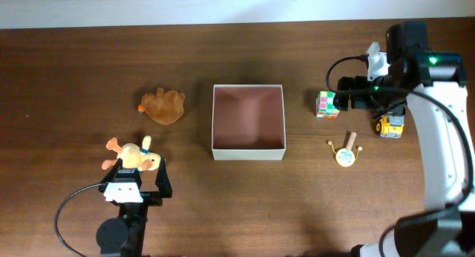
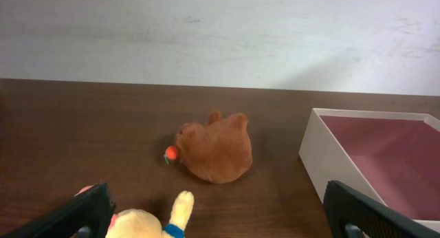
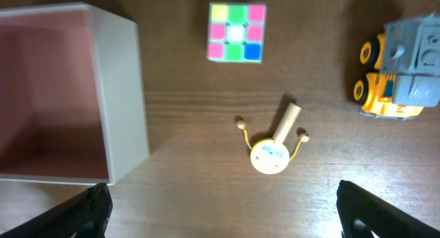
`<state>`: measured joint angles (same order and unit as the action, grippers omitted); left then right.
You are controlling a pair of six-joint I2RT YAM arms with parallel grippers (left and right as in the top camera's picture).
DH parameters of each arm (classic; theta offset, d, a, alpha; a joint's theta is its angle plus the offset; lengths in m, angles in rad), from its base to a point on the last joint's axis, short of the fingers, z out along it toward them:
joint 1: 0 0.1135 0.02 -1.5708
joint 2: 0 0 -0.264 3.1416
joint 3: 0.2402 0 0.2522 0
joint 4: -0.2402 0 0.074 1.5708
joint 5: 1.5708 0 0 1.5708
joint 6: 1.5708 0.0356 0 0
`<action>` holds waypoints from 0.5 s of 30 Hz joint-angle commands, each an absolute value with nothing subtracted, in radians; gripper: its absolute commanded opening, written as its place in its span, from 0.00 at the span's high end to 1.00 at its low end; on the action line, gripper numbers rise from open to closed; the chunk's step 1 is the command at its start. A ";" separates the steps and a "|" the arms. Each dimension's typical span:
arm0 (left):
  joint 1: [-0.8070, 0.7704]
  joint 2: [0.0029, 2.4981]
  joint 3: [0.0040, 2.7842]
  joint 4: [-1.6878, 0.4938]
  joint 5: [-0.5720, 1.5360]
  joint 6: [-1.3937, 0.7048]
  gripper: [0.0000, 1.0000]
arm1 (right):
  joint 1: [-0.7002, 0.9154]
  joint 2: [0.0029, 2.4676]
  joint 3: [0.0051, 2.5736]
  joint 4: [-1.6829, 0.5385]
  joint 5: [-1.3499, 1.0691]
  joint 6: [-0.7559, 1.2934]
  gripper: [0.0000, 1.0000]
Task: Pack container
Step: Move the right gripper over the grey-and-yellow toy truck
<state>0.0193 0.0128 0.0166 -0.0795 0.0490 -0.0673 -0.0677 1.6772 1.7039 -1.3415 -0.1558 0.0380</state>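
The container (image 1: 249,154), a shallow white box with a pinkish-brown inside, sits mid-table and holds nothing. A brown plush (image 1: 165,106) lies to its left, and a yellow plush (image 1: 132,157) lies nearer the front. My left gripper (image 1: 138,180) is open just behind the yellow plush (image 2: 148,224), whose head sits below the fingers without being pinched. My right gripper (image 1: 369,99) hangs open high over the toys to the right of the box. Below it lie a colour cube (image 3: 236,32), a small rattle drum (image 3: 271,152) and a yellow toy truck (image 3: 402,69).
In the left wrist view the brown plush (image 2: 216,147) lies ahead and the container wall (image 2: 323,155) stands to the right, with a pale wall behind the table. In the right wrist view the container wall (image 3: 124,93) is on the left.
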 commanded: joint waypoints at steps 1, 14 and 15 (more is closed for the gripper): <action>0.023 0.005 0.010 -0.080 0.045 -0.052 0.01 | -0.080 1.736 1.724 -1.352 -0.146 -0.020 0.01; 0.023 0.005 0.010 -0.080 0.045 -0.052 0.01 | -0.080 1.783 1.724 -1.277 -0.176 0.002 0.01; 0.023 0.005 0.010 -0.080 0.045 -0.052 0.01 | -0.087 1.783 1.724 -1.275 -0.164 0.038 0.01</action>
